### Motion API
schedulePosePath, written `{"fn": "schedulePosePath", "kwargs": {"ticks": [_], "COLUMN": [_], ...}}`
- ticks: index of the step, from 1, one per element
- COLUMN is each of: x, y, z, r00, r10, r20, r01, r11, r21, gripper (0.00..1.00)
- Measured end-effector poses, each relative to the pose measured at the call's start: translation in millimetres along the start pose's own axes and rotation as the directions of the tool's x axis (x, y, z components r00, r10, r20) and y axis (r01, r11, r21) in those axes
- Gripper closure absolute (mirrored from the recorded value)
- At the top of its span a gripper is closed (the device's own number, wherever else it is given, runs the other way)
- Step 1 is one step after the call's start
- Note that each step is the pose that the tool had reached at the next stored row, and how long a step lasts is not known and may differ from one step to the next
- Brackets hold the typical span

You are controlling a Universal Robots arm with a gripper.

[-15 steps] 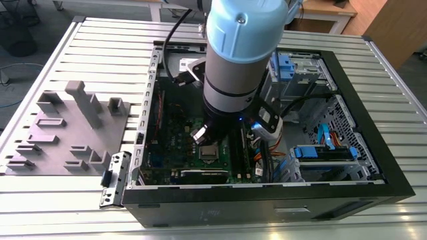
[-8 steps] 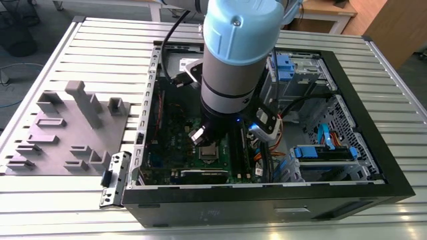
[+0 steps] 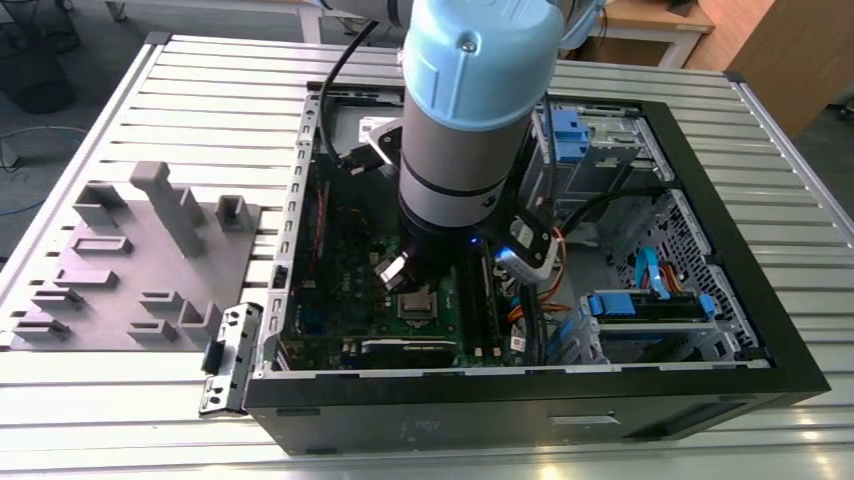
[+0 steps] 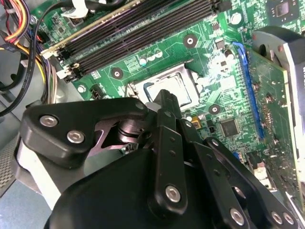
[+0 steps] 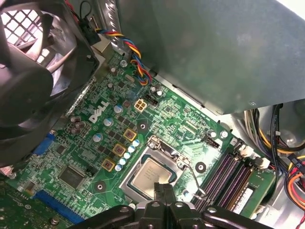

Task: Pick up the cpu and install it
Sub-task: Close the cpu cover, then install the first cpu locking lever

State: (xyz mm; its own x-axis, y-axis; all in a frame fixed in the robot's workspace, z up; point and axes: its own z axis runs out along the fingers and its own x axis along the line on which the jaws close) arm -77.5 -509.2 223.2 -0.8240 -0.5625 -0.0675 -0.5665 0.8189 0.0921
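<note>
Entry, claw (image 5: 164, 188): fingers closed together, gripping nothing that I can see.

Entry, cpu (image 5: 148, 174): lies flat in the motherboard socket (image 5: 164, 149), directly under the fingertips.

Handling: I judge that contact should be vertical, light and level, staying clear of the socket lever (image 5: 189, 167) alongside.

cpu (image 5: 150, 175) — flat silvery-grey sq. chip, level in mobo socket (image 5: 135, 164), metal top up

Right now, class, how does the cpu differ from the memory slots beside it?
The cpu is a flat square; the memory slots are long narrow strips. The cpu's top is pale metal; the memory slots are dark. The cpu lies alone; the memory slots run side by side. Both sit on the green motherboard.
</note>
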Motion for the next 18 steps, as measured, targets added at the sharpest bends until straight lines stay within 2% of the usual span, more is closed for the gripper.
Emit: {"fn": "schedulePosePath", "kwargs": {"ticks": [7,8,18], "x": [2.4,2.2,1.9], "y": [-1.3,-1.0,-0.7], "z": [0.3,-2.3,-6.2], "r00": [1.0,1.0,1.0], "r10": [0.0,0.0,0.0], "r20": [-0.0001,-0.0001,0.0], "r01": [0.0,0.0,0.0], "r11": [1.0,1.0,1.0], "r21": [0.0,0.0,0.0], "gripper": [0.89,0.89,0.89]}}
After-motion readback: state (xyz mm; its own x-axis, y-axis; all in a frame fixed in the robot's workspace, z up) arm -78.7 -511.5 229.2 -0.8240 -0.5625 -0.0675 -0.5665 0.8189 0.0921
